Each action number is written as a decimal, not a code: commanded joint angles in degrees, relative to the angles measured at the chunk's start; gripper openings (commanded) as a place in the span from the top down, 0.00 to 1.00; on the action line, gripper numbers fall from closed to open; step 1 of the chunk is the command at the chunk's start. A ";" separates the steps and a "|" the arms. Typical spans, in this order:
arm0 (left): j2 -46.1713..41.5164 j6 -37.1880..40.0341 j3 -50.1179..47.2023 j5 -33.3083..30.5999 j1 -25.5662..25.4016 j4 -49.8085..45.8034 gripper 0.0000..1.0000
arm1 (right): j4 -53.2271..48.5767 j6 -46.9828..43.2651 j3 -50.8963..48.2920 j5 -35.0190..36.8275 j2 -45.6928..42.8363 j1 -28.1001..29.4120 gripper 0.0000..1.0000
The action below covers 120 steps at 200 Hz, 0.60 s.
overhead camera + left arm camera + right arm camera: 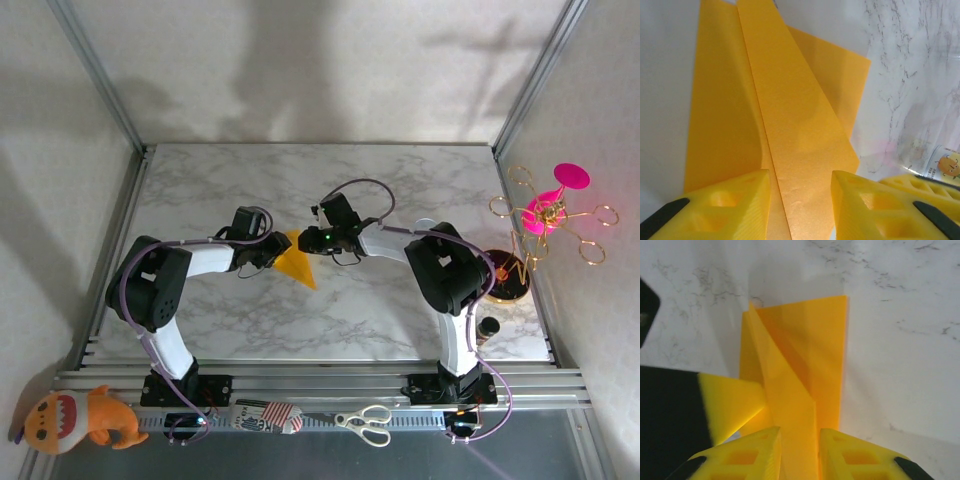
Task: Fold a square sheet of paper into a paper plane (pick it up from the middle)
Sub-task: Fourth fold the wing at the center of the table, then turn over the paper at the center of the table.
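Left gripper [801, 182]: its yellow fingers [730, 205] stand somewhat apart, and a long orange-yellow flap fills the gap between them. I cannot tell whether they press on it.
Left gripper, top view [270, 250]: it reaches in from the left, with its tip at the wide upper end of the paper.
Left gripper, right wrist view: one finger [732, 402] comes in from the left and its tip touches the side of the paper.
Right gripper [800, 435]: its fingers [855, 457] sit a narrow gap apart. A folded ridge of paper runs up through the gap and seems to meet both inner faces. Pinching or only flanking, I cannot tell.
Right gripper, top view [312, 240]: it reaches in from the right, close to the other gripper's tip.
Paper plane [297, 263]: part-folded and pointed, it sits between the two gripper tips over the middle of the table, with its point toward the near edge.
Folds, left wrist view: a narrow strip [790, 125] lies over a wider panel along a sharp lengthwise crease.
Folds, right wrist view: a slanted fold [805, 350] runs up to a straight, square-cut far edge.
Shadow: the paper casts one on the marble behind it. I cannot tell whether it rests on the top.
Table [420, 180]: marble-patterned.
Right edge: a wire stand [550, 212] with a pink disc, and a dark round jar [505, 283].
Near rail: a plush toy [75, 418] and scissors [365, 423].
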 commanded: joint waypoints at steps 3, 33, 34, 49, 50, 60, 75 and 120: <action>-0.79 1.32 -0.50 0.04 0.06 -1.31 0.68 | 0.57 -1.86 2.02 -1.35 2.32 -0.75 0.73; -0.22 1.48 -0.60 -0.05 0.12 -1.21 0.73 | 1.36 -2.32 2.41 -4.44 3.54 -0.80 0.76; -0.18 1.49 -0.59 -0.05 0.10 -1.21 0.73 | 1.37 -2.32 2.40 -4.51 3.56 -0.82 0.76; -0.04 1.56 -0.63 -0.05 0.12 -1.31 0.74 | 1.93 -2.24 2.24 -5.70 3.90 -0.84 0.78; 0.00 1.58 -0.70 -0.05 0.06 -1.31 0.74 | 1.96 -2.24 2.23 -5.79 3.88 -0.84 0.78; 0.05 1.56 -0.68 -0.04 0.04 -1.31 0.74 | 2.31 -2.15 2.27 -6.75 4.18 -0.80 0.79; 0.04 1.67 -0.68 -0.05 0.16 -1.40 0.74 | 2.68 -1.98 2.13 -7.47 4.44 -0.84 0.80; -0.36 1.85 -0.59 0.04 0.24 -1.48 0.75 | 4.15 -1.33 2.15 -10.28 4.98 -1.01 0.86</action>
